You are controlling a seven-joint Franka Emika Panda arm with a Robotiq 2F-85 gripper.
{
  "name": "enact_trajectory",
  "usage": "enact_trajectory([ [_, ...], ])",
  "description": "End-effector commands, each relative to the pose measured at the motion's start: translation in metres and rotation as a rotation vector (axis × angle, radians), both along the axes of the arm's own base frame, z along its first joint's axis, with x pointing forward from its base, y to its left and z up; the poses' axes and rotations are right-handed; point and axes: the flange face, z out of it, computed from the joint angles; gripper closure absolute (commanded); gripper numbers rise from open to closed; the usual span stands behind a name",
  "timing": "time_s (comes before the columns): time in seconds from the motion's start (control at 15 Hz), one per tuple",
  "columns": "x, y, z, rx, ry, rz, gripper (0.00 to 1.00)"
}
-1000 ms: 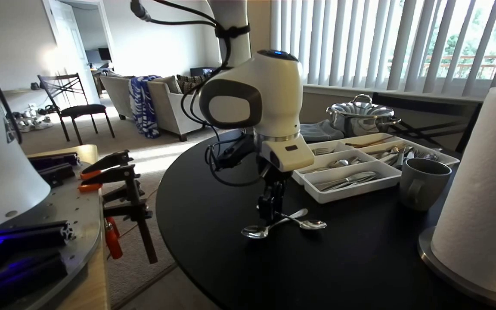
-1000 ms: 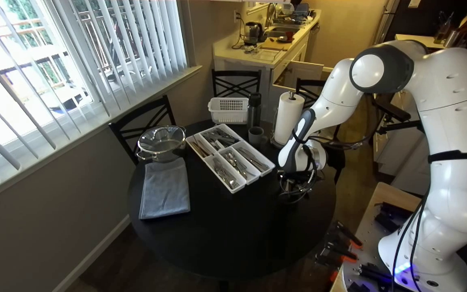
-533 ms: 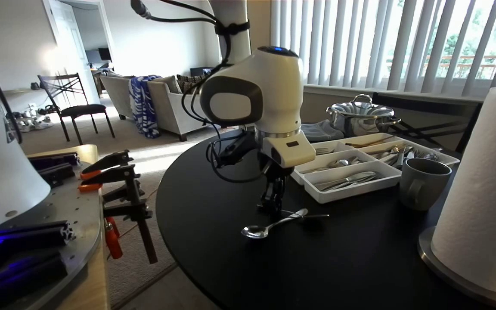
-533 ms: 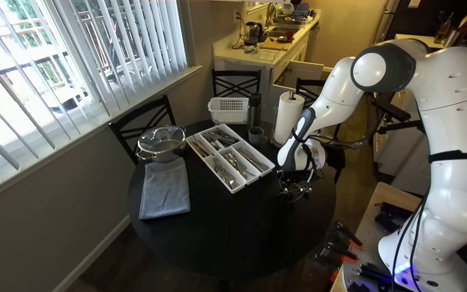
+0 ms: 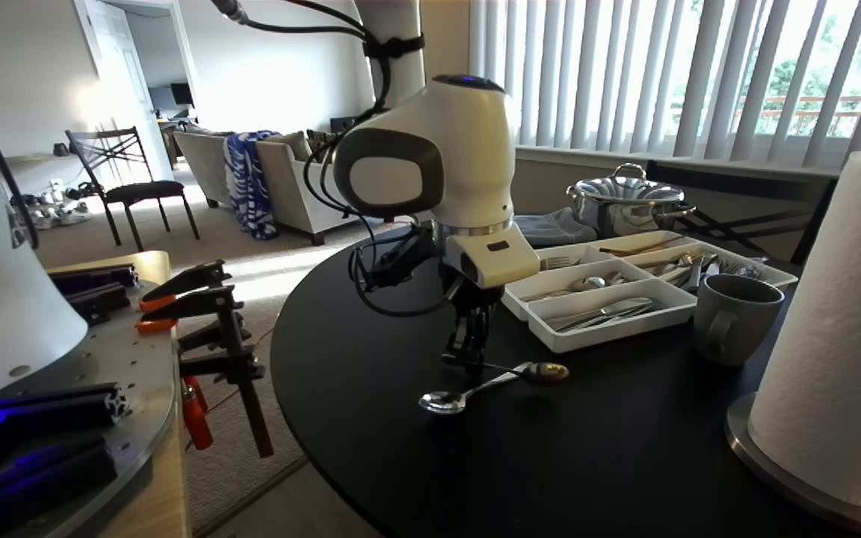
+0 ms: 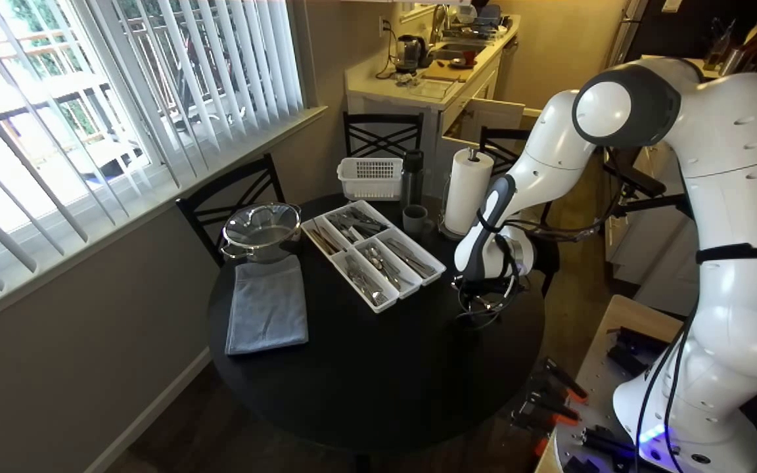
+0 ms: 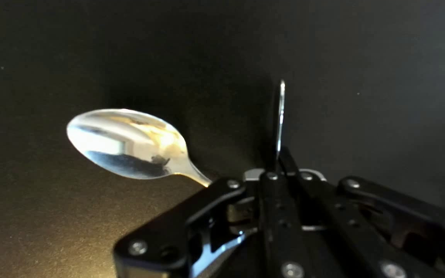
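Note:
In the wrist view my gripper [image 7: 280, 164] is shut on the handle of a metal spoon. The handle's thin end [image 7: 281, 116] pokes out edge-on past the fingertips. In an exterior view the same gripper [image 5: 466, 359] hangs just over the black table [image 5: 625, 448], and the held spoon's bowl [image 5: 548, 373] points away to the right, turned on its side, with a dark patch beneath it. A second spoon [image 5: 443, 403] lies on the table under the held one, crossing it. Its bowl [image 7: 129, 144] shows left of the jaws in the wrist view; its handle runs out of sight below the gripper.
A white cutlery tray [image 5: 613, 329] with filled compartments stands near the gripper. Beside it are a grey mug [image 5: 733, 321] and a paper towel roll [image 5: 834, 336]. A folded cloth [image 6: 268, 305], a pot [image 6: 261, 236] and a white basket [image 6: 370, 184] are farther round.
The jaws have closed on the upper spoon. It has turned from lying flat, through edge-on, and come up slightly as the gripper rose and shifted a little left in an exterior view.

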Motion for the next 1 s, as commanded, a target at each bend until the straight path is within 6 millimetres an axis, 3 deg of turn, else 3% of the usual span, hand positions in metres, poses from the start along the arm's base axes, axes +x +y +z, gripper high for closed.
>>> enact_trajectory([
  [0.0,-0.015,0.005,0.027,-0.054,-0.023,0.020,0.99],
  [0.27,-0.016,0.013,0.060,-0.132,-0.050,0.123,0.99],
  [0.47,0.000,0.029,0.083,-0.181,-0.060,0.285,0.99],
  [0.93,0.078,0.079,0.120,-0.290,-0.113,0.638,0.99],
])
